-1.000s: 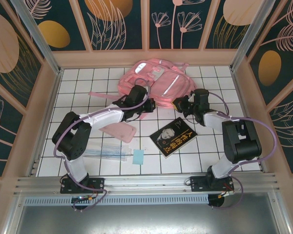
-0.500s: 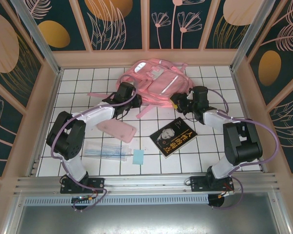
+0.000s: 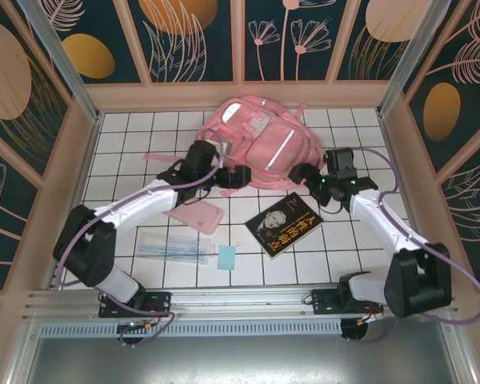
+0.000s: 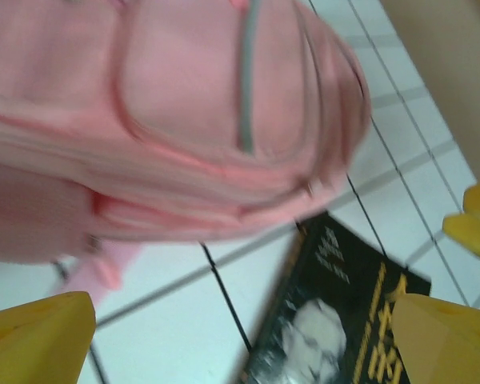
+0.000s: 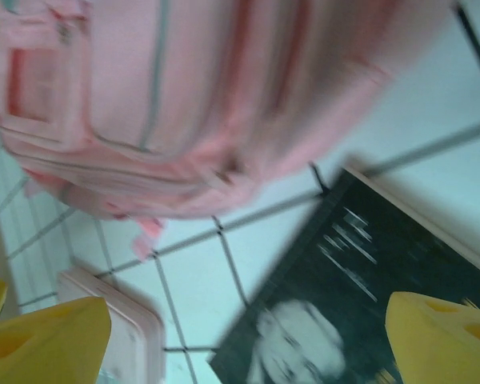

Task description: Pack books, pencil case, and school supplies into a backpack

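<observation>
The backpack (image 3: 260, 140) lies at the far middle of the table (image 3: 128, 144) with its front pockets up, and I can see no open mouth on it. The left gripper (image 3: 229, 177) hangs at its near-left edge and the right gripper (image 3: 302, 174) at its near-right edge. Each has its fingers (image 4: 32, 336) spread wide and is holding nothing (in the wrist views the yellow tips stand at the two sides of the picture). The book (image 3: 286, 225) lies just in front of the backpack, the pencil case (image 3: 194, 213) is to its left, and the packet of sticks (image 3: 172, 248) and the blue pad (image 3: 226, 257) are nearer to the arm bases.

I think three things could go wrong:
- The grippers are near each other, so they may collide if both reach for the same spot.
- The soft fabric may fold and close the opening.
- The thin, flat book may slide away when the fingers try to get under it.
</observation>
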`<action>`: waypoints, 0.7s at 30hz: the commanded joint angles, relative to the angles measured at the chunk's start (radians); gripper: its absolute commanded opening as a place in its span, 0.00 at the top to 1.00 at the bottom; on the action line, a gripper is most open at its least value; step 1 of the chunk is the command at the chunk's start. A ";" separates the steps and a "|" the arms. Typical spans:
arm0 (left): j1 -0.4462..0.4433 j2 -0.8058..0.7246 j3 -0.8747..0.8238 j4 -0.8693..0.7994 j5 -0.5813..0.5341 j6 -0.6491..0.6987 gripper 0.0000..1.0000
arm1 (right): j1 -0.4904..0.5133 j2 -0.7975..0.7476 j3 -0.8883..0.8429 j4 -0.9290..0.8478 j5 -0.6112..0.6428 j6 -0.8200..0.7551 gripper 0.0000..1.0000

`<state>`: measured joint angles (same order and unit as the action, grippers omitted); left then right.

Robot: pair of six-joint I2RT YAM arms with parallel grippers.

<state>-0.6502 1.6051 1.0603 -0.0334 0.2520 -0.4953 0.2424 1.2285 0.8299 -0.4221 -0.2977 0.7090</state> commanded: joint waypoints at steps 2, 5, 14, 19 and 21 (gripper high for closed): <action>-0.027 0.100 0.030 -0.004 0.135 0.072 0.06 | 0.016 -0.113 -0.121 -0.172 0.033 0.047 0.13; -0.035 0.163 0.066 -0.041 0.148 0.112 0.06 | 0.039 -0.160 -0.203 -0.149 0.019 0.102 0.15; -0.052 0.295 0.113 -0.068 0.201 0.115 0.08 | 0.074 -0.126 -0.372 0.084 -0.034 0.218 0.18; -0.057 0.357 0.107 -0.037 0.226 0.101 0.09 | 0.093 -0.101 -0.413 0.196 -0.019 0.256 0.19; -0.060 0.374 0.087 -0.012 0.247 0.084 0.10 | 0.093 -0.085 -0.433 0.254 -0.019 0.268 0.20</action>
<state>-0.7044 1.9461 1.1530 -0.0769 0.4526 -0.3969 0.3279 1.1233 0.4294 -0.2916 -0.3157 0.9333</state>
